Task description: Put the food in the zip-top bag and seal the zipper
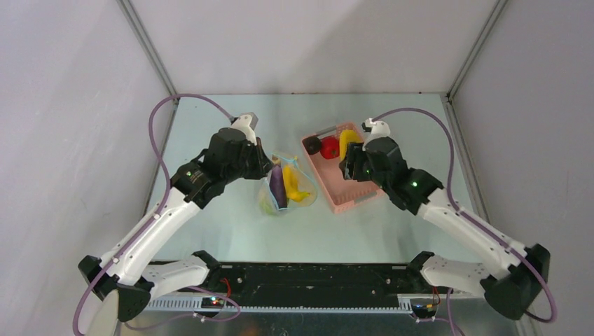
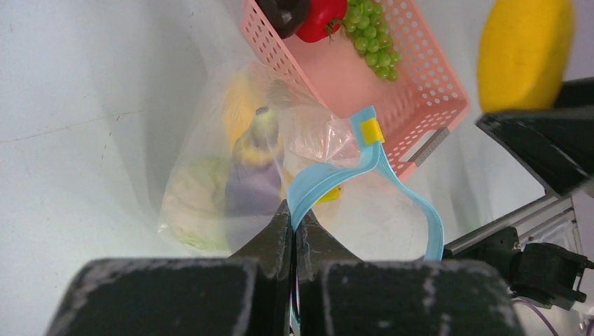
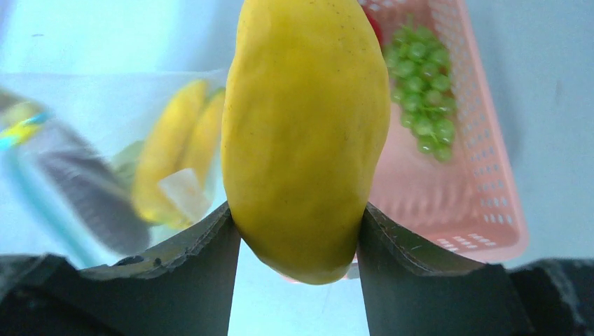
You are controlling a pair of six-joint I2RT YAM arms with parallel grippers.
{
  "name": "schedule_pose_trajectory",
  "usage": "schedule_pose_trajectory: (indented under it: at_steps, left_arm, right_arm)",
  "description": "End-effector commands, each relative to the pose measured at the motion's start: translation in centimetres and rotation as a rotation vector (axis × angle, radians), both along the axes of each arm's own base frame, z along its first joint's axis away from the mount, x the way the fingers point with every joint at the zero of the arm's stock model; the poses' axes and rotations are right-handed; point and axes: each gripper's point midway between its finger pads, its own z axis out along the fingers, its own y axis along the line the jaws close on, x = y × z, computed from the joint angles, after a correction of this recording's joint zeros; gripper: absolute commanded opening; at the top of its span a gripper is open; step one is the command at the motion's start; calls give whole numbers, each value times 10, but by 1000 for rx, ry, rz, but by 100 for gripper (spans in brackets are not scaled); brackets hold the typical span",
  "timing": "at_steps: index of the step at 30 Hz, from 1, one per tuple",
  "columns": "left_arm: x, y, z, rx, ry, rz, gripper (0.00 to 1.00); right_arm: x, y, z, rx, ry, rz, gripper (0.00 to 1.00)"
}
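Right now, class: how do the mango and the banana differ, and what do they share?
The mango is plump and oval; the banana is slimmer and curved. The mango is gripped in the right claw; the banana lies inside the bag. Both are yellow.

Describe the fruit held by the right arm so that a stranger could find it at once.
Find the pink basket in the right half of the top view; the right gripper is over it. Between its jaws is a plump, smooth yellow fruit. Unlike the slim banana in the clear bag, it is thick and oval.
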Motion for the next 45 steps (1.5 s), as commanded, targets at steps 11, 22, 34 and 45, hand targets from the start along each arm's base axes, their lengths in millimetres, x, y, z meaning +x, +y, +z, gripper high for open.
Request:
schedule_pose_trajectory:
  at_steps: [11, 22, 34, 45]
  left_arm:
    - [6, -2, 10, -35, -42, 10, 2]
    - [6, -2, 12, -38, -46, 11, 2]
    - [5, 0, 14, -37, -54, 13, 2]
    - [5, 0, 16, -40, -59, 14, 2]
  right_arm:
    - [-98, 110, 104, 380, -248, 790, 30]
    - [-103, 157, 78, 336, -176, 884, 34]
    - [-82, 159, 53, 210, -128, 745, 68]
    - [-80, 150, 62, 190, -164, 692, 99]
